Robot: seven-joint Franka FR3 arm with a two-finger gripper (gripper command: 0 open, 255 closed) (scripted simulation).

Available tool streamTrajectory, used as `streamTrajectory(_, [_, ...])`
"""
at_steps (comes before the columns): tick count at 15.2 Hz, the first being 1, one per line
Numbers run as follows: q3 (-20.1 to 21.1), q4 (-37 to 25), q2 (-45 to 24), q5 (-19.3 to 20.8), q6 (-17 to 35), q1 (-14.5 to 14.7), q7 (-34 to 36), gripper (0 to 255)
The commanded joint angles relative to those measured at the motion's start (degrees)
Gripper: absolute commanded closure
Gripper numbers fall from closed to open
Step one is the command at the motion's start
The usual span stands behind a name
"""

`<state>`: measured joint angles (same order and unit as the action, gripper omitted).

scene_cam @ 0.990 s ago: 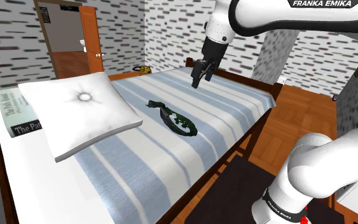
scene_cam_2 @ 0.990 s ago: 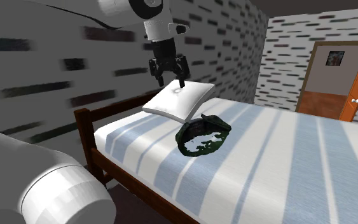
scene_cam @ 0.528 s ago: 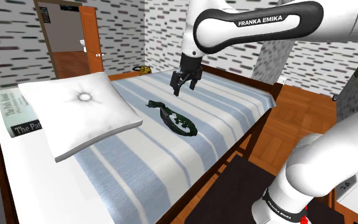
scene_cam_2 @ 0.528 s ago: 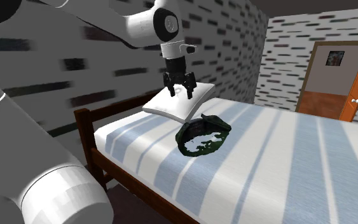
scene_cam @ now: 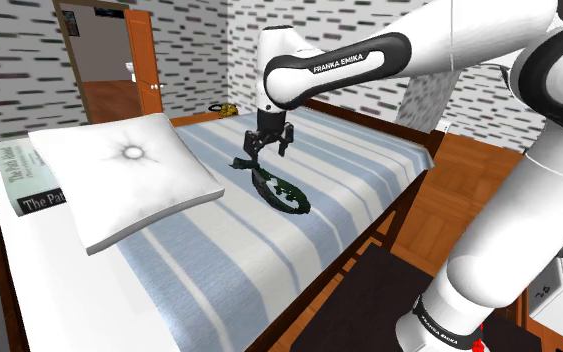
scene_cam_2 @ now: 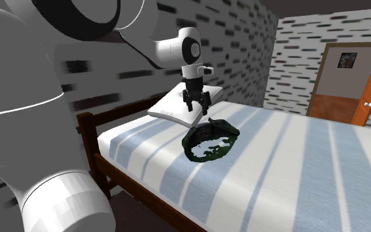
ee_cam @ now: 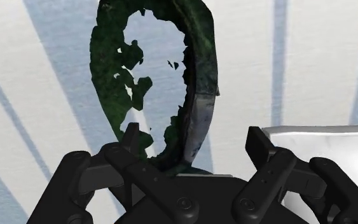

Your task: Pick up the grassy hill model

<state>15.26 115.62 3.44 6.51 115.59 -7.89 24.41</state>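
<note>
The grassy hill model (scene_cam: 277,187) is a dark green, ragged, ring-shaped piece lying flat on the blue-and-white striped bed (scene_cam: 349,170). It also lies just beside the pillow in the second exterior view (scene_cam_2: 209,140). My gripper (scene_cam: 267,149) hangs open just above the end of the model that is nearest the pillow, pointing straight down (scene_cam_2: 197,109). In the wrist view the model (ee_cam: 155,70) stretches away from the gripper (ee_cam: 193,137), and its near rim sits between the two spread fingers, closer to one of them. Nothing is held.
A white pillow (scene_cam: 124,175) lies beside the model, with a book (scene_cam: 24,185) past it at the bed's edge. A dark wooden bed frame (scene_cam_2: 95,142) rims the mattress. An orange door (scene_cam: 144,65) stands open behind, and a small yellow object (scene_cam: 226,108) lies at the far bed edge.
The arm has swung toward the shoulder view's left and come down, bringing the open gripper from higher over the bed to just above the model's end. The model has not moved.
</note>
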Motion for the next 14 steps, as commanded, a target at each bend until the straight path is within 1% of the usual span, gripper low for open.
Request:
streamTrajectory(1, [0.3, -3.5, -5.3, 1.6, 0.3, -0.1, 3.4, 0])
streamTrajectory(4, [-0.2, -8.3, -12.3, 3.5, 0.4, 0.0, 7.5, 0])
streamTrajectory(5, [-0.3, -8.8, -13.0, 3.7, 0.4, 0.1, 7.8, 0])
streamTrajectory(12, [-0.5, -5.5, -15.1, 4.8, 5.6, 0.2, 9.0, 0])
streamTrajectory(14, [-0.5, -5.5, -15.0, 4.8, 5.6, 0.2, 9.0, 0])
